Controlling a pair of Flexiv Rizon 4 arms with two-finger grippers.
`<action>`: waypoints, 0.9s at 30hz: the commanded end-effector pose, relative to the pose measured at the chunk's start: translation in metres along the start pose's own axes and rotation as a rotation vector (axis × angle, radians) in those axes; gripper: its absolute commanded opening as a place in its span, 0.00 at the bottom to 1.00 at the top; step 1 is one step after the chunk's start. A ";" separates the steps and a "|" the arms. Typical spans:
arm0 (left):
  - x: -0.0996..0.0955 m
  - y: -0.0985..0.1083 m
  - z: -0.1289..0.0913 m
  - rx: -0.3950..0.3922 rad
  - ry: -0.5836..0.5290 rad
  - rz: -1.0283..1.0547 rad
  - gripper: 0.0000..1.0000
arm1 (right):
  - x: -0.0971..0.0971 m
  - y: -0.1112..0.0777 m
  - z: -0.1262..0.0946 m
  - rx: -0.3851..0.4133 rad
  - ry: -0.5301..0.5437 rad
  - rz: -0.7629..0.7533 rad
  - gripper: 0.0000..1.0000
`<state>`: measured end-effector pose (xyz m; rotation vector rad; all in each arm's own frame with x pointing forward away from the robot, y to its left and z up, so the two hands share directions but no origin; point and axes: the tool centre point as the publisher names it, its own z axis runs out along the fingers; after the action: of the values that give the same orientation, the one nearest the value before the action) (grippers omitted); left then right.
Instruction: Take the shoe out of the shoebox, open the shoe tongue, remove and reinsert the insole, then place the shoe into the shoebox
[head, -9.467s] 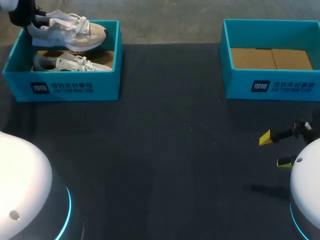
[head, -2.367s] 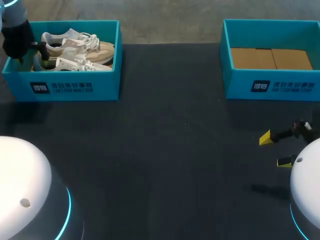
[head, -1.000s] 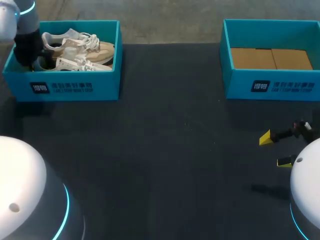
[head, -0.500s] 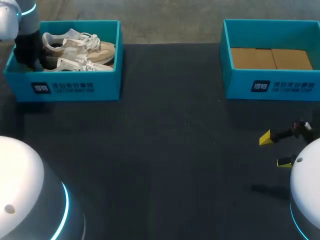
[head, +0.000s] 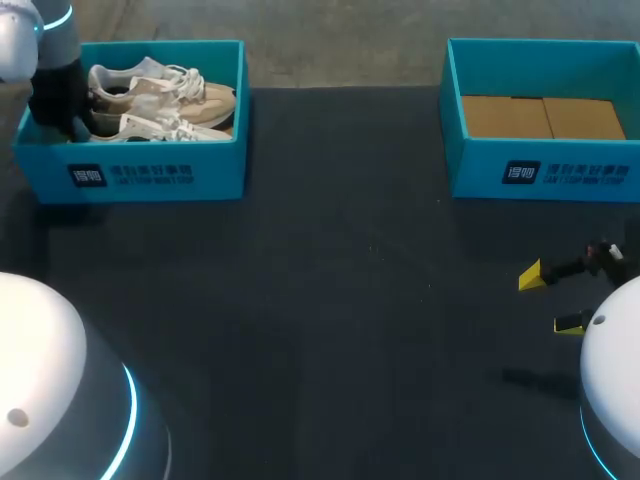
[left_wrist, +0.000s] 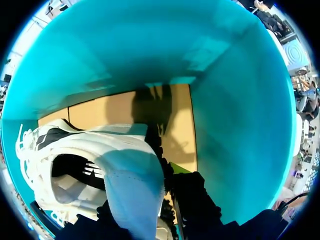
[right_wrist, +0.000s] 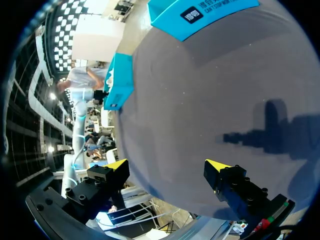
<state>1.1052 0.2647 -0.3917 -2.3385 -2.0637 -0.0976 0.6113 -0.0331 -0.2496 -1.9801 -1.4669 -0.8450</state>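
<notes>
Head view first: dark table (head: 340, 330), and at its far left a teal shoebox (head: 130, 172), taken as the mark for everything else. Well to the right of that shoebox, along the same far edge, a second teal box (head: 545, 170) with only brown cardboard showing inside. Reaching down into the shoebox at its left end, the left arm (head: 50, 60), black wrist just inside the wall. Inside the shoebox, two pale shoes with toes to the right: upper shoe (head: 165, 90) toward the back wall, lower shoe (head: 150, 128) along the front wall. Left gripper (head: 68, 122) down at their heel end; cannot tell whether clamped or loose. Far right of the shoebox and nearer the robot, right gripper (head: 550, 300) above bare table, spread wide, holding nothing.
</notes>
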 end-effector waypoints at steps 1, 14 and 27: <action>-0.003 -0.007 -0.010 -0.020 0.004 0.011 0.00 | 0.000 -0.002 0.000 -0.003 -0.003 0.001 1.00; 0.026 -0.017 0.000 -0.006 0.065 0.019 0.00 | 0.000 -0.002 0.000 -0.003 -0.003 0.001 1.00; 0.051 -0.018 -0.006 -0.017 0.093 0.003 0.00 | 0.000 -0.002 0.000 -0.003 -0.003 0.001 1.00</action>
<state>1.0957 0.3128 -0.3876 -2.2960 -2.0256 -0.2156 0.6113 -0.0331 -0.2496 -1.9801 -1.4668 -0.8450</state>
